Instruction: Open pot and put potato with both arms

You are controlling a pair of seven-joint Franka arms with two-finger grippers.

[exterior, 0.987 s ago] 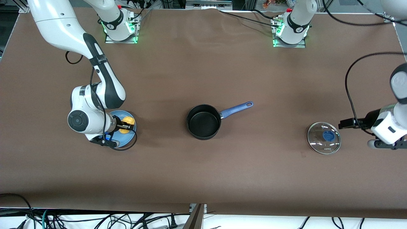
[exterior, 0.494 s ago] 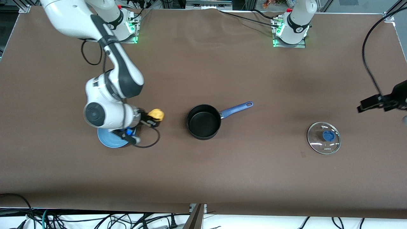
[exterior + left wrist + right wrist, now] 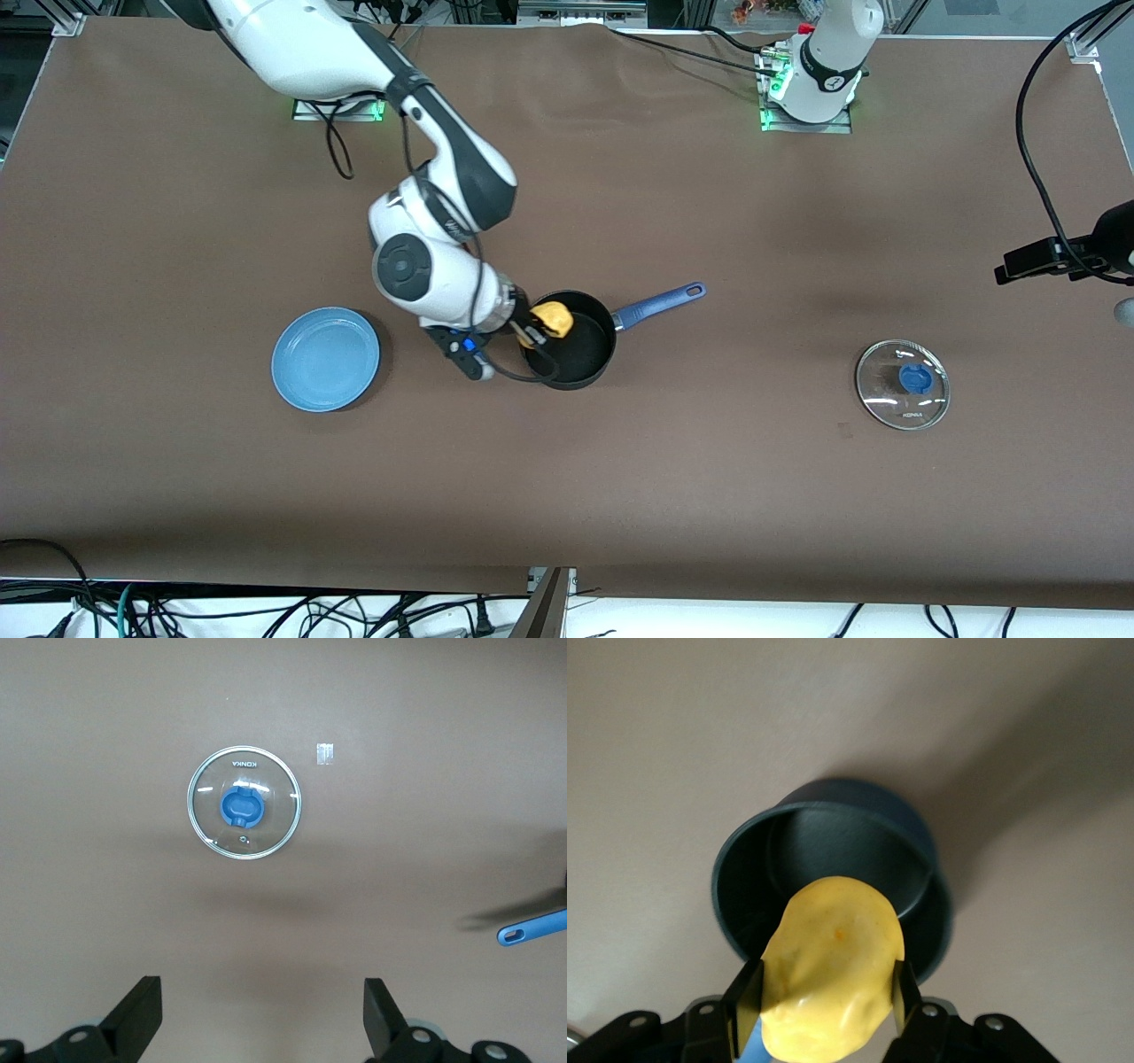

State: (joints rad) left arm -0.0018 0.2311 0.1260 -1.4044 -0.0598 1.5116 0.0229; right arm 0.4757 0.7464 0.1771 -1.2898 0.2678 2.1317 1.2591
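Note:
The black pot (image 3: 580, 354) stands open mid-table, its blue handle (image 3: 660, 304) pointing toward the left arm's end. My right gripper (image 3: 545, 323) is shut on the yellow potato (image 3: 555, 316) and holds it over the pot's rim on the right arm's side. In the right wrist view the potato (image 3: 833, 970) sits between both fingers above the empty pot (image 3: 833, 859). My left gripper (image 3: 261, 1019) is open and empty, high above the table near the glass lid (image 3: 244, 802). The handle's tip (image 3: 532, 931) shows at that view's edge.
The glass lid with a blue knob (image 3: 902, 384) lies flat toward the left arm's end. An empty blue plate (image 3: 325, 358) lies toward the right arm's end. The left arm's wrist (image 3: 1063, 257) hangs at the table's end, above the lid's area.
My right gripper lifted the potato off the blue plate and carried it across to over the pot. The left arm rose away from the lid toward the table's end.

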